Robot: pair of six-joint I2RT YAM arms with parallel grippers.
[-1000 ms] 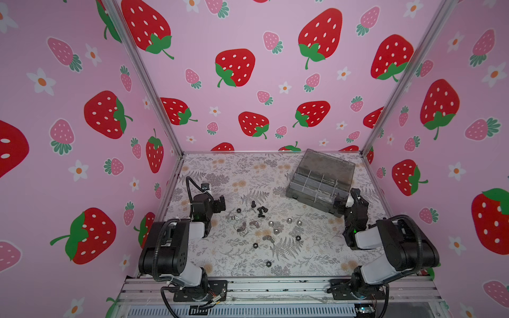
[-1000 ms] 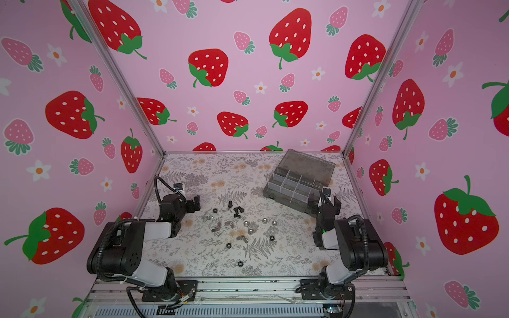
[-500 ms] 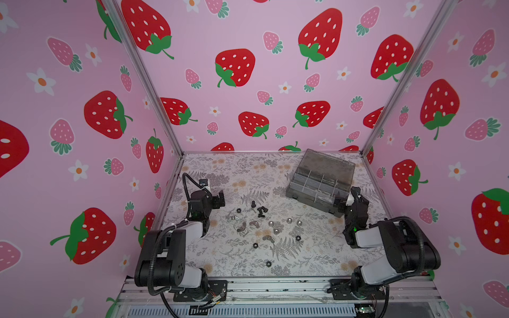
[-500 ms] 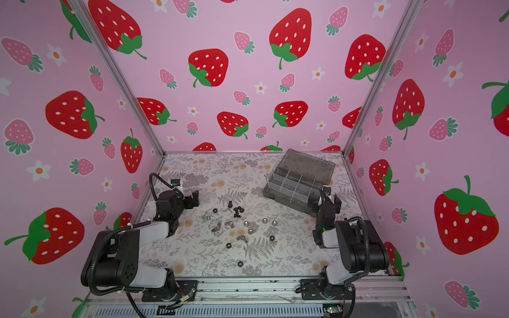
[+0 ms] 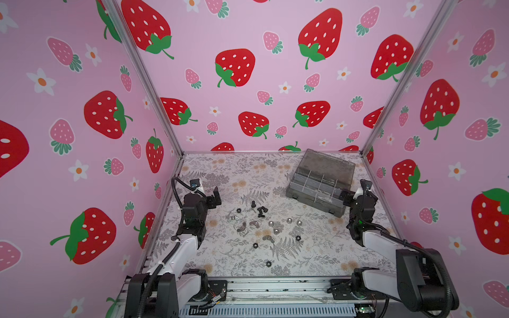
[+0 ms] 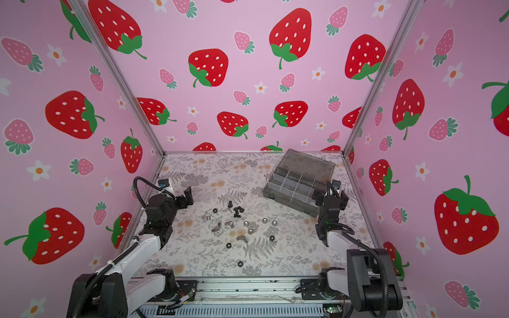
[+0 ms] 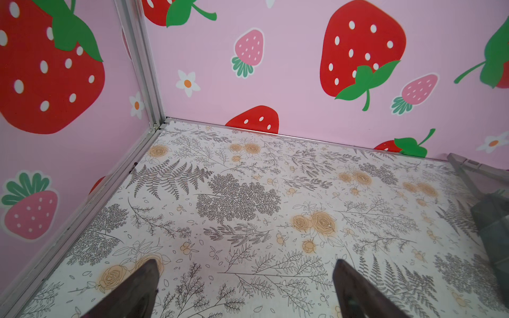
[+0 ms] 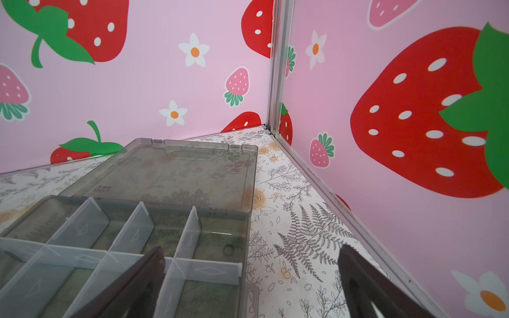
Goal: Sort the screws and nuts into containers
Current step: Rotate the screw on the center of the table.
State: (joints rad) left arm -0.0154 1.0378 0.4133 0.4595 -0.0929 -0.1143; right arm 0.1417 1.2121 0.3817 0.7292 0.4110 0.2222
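Wholly within the frame are the wide-open, empty left gripper (image 7: 245, 261) and right gripper (image 8: 252, 247); the latter hides a corner of the smoky grey translucent plastic organiser box (image 5: 327, 165).

The left arm (image 5: 183, 249) reaches forward along the left side, elbow low, its left gripper (image 5: 212, 197) pointing to the far side with jaws spread wide and empty. The right arm (image 5: 381, 243) stretches forward on the right; the right gripper (image 5: 356, 194) also stands wide and empty.
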